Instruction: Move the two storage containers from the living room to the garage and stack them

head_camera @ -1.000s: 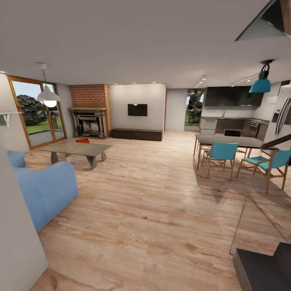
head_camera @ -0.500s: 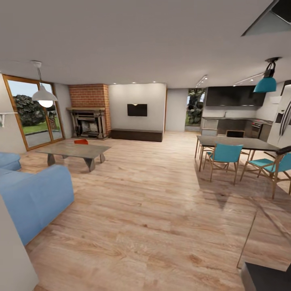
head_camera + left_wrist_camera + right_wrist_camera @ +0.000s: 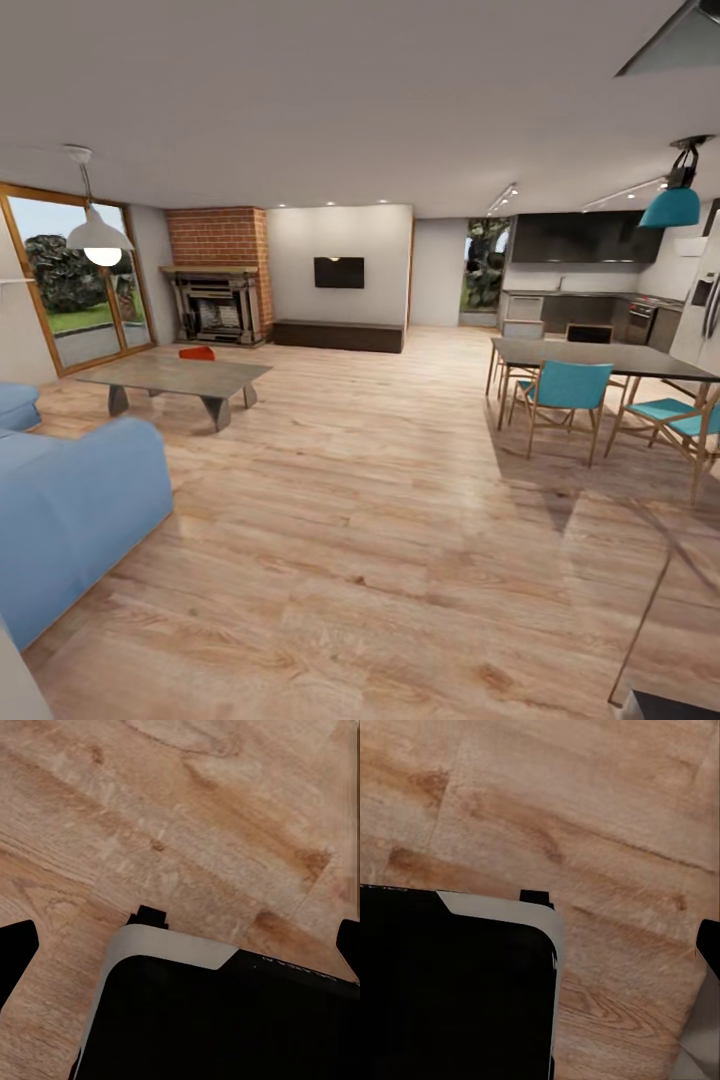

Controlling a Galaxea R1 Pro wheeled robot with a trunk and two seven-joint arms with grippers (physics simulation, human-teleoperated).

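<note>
Far off, orange-red chair, seemingly, behind low table.

Your left wrist camera catches the robot's base at the bottom of the frame: a matte black slab with a pale grey rounded rim. Black fingertips sit at both side edges. Faint lettering marks the black edge.

one orange-red thing behind one low table, two teal chairs, two pendant lamps, one tv.
</note>
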